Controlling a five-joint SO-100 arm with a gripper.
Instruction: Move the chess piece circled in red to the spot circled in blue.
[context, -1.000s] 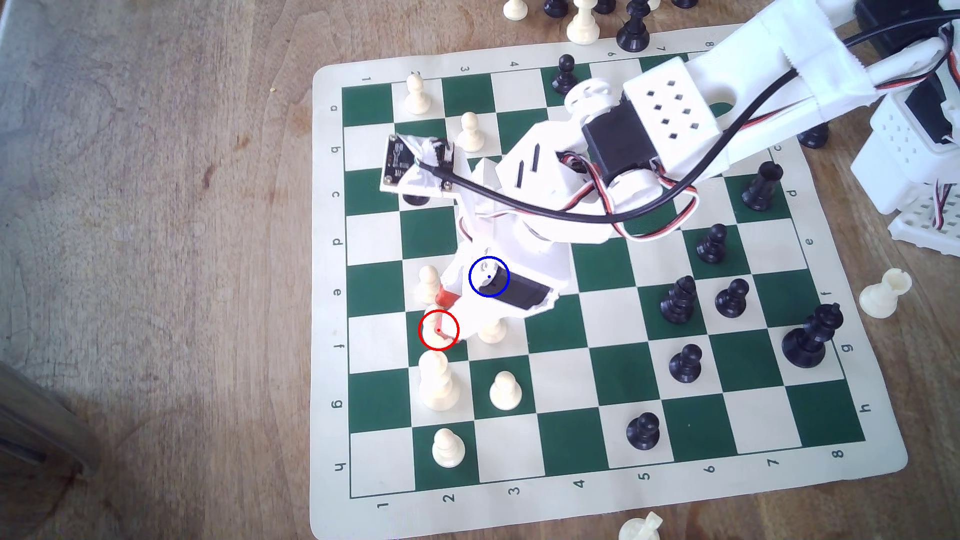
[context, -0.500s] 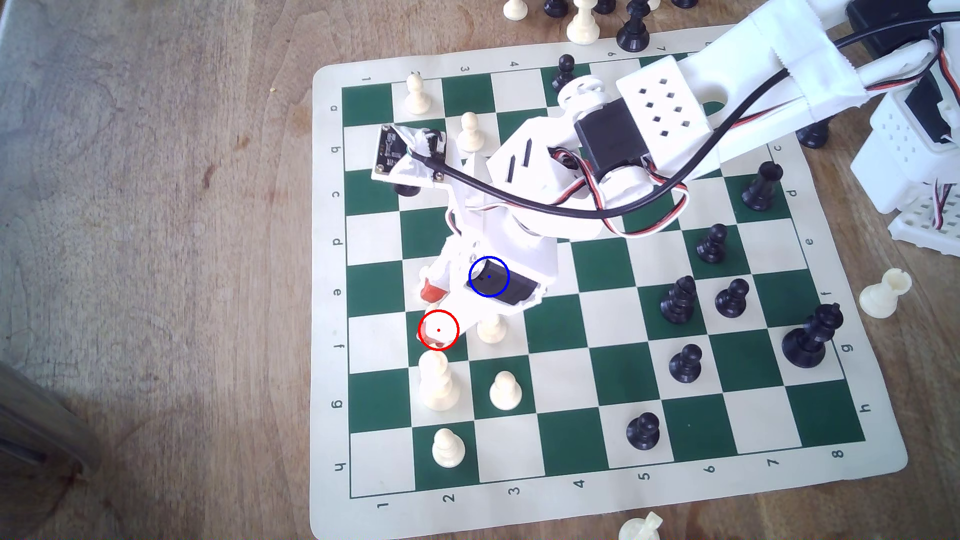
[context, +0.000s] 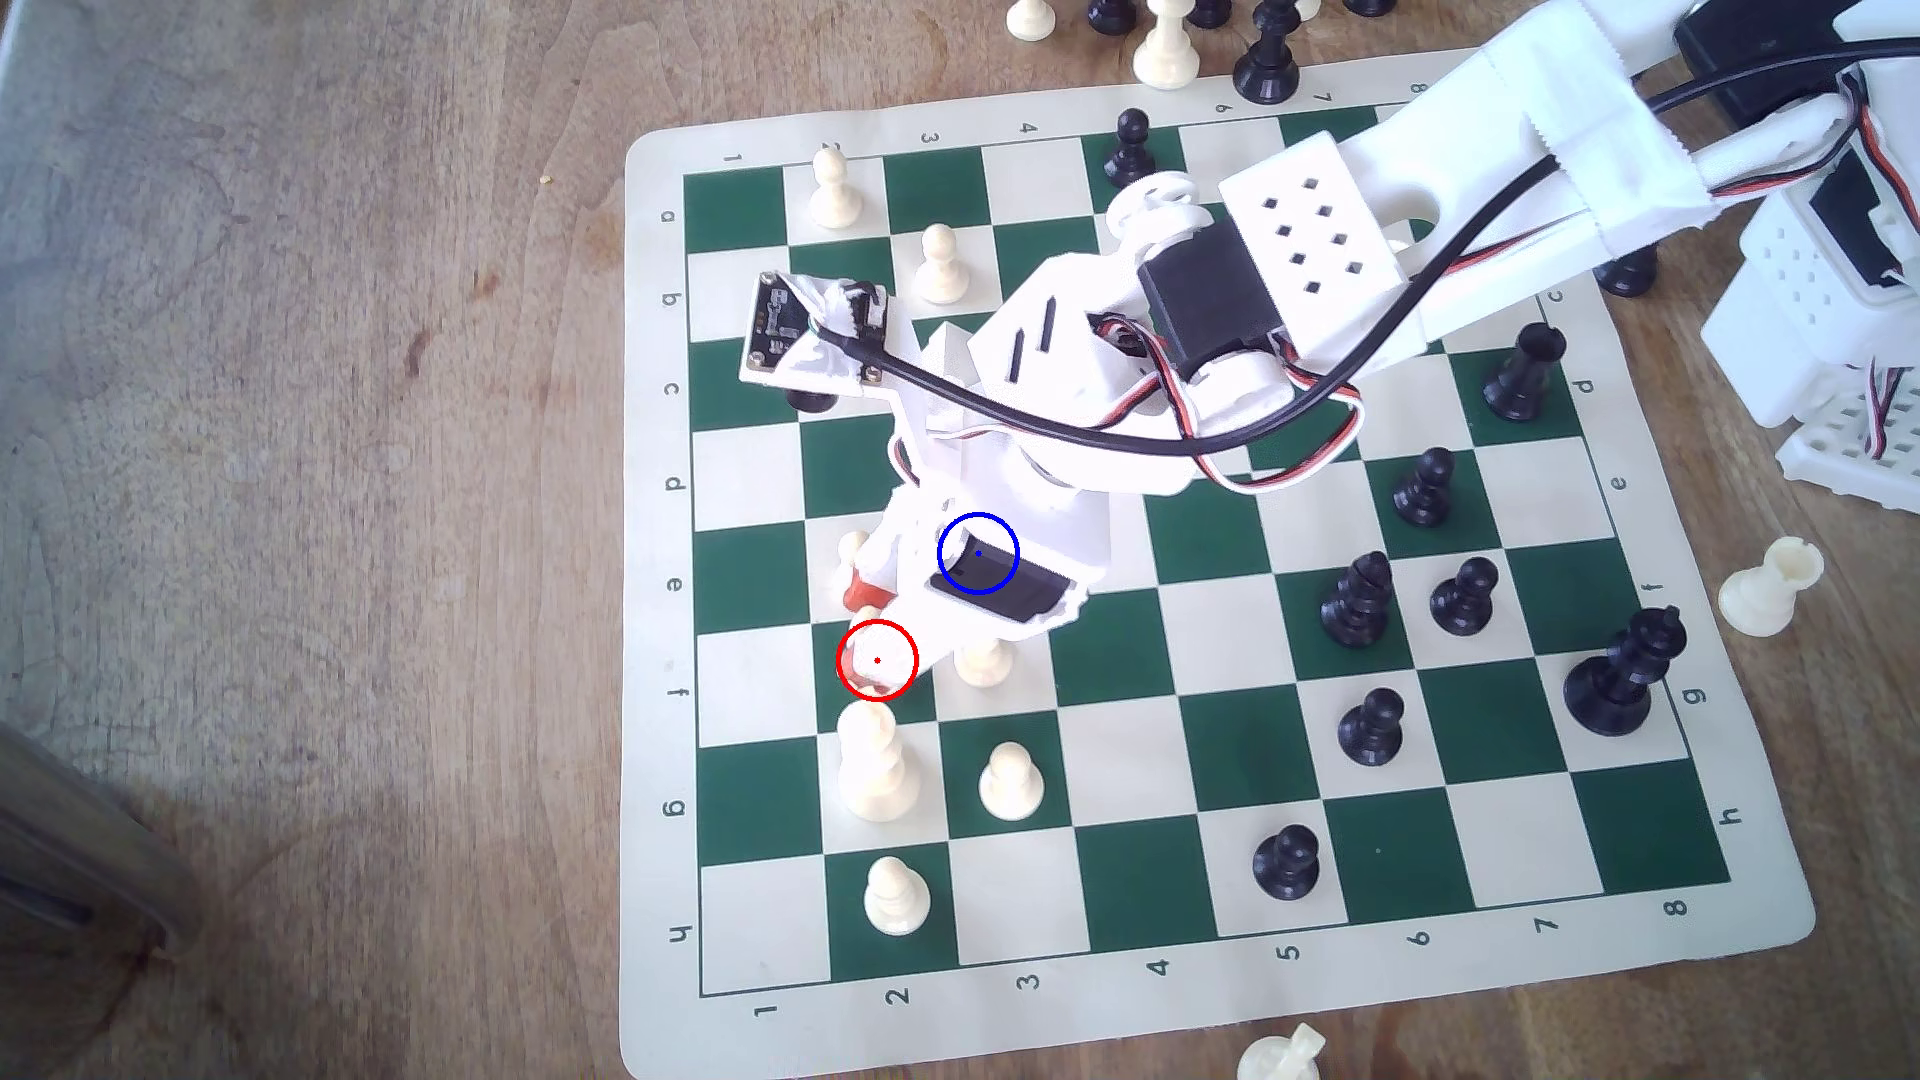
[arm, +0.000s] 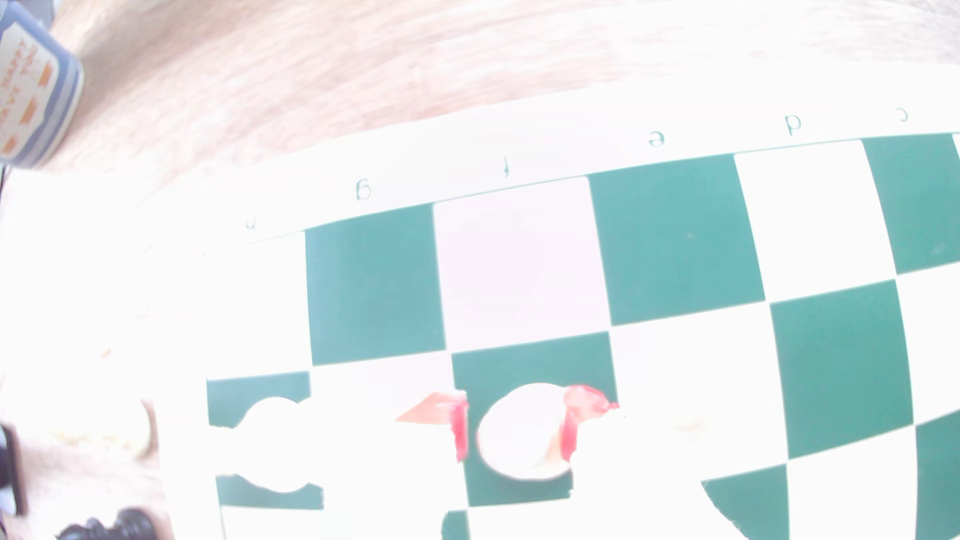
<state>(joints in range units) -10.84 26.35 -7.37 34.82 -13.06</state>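
I am looking down the wrist camera and seeing the cream-white plastic chess piece with the tapering head (arm: 524, 433) sitting between the two red-tipped fingers (arm: 459, 431) of my white end effector (arm: 514, 431). The fingers are flanking it on both sides, one red pad on each flank, with a thin sliver of green showing beside at least one of them. So I am reading the end effector as partly open around the piece and closing in, but the glare is washing out the contact and I cannot tell whether it is actually gripping yet.

In the exterior view the piece (context: 871, 665) is standing upright on the dark green square ringed in red, on the board's left side, row f, column 2. The end effector (context: 871, 639) is coming at it from the far right. The long axis of the piece is vertical, so the coming lift is going to be straight up.

The blue-ringed dark green spot (context: 978, 554) is lying one square farther and one to the right, diagonally, currently under the end effector's body. I am judging the neighbours the main worry: a taller, bulkier cream-white piece (context: 876, 763) is standing just nearer, a round-headed white pawn (context: 982, 663) just to the right, and another pawn (context: 854, 556) just beyond the far finger.
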